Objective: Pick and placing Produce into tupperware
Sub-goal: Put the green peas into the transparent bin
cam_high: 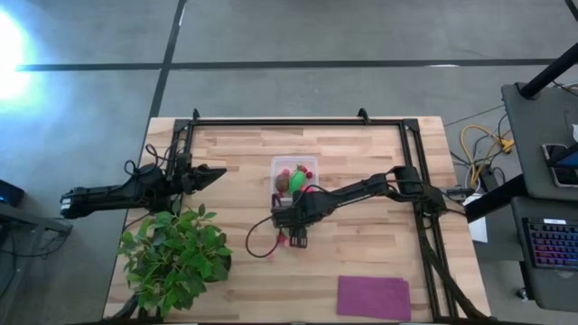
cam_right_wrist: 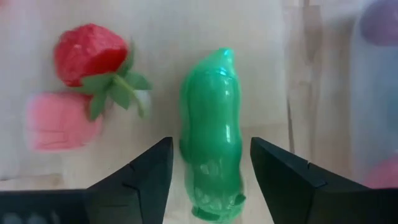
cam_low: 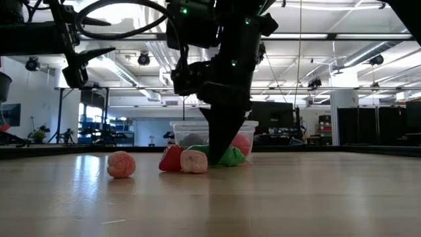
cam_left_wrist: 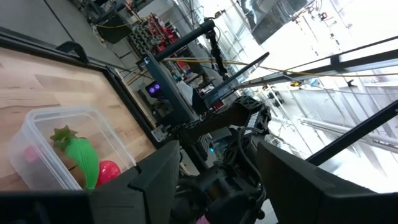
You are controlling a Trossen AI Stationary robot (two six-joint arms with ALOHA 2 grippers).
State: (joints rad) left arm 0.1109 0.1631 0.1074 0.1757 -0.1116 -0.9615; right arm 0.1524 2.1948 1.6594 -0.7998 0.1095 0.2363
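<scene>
Left gripper (cam_high: 217, 171) parked near the table's left edge above the plant (cam_high: 176, 253), fingers spread, holding nothing. Loose on the table (cam_low: 296, 197): one pink ball (cam_low: 121, 164) off to the left, then one strawberry (cam_right_wrist: 93, 53), one pink piece (cam_right_wrist: 59, 127), and one green pod (cam_right_wrist: 211, 149) just beside the tupperware (cam_high: 295, 176). Right gripper (cam_right_wrist: 210, 165) is down over that pod, fingers wide on either side of it, not closed. Tupperware holds one green piece, at least two red or pink, one brown. One purple mat (cam_high: 373, 297) lies at the near right.

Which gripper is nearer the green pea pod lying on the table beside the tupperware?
Right. The right gripper is open with its fingers straddling the green pea pod. The left gripper waits open, well off toward the table's left side.
</scene>
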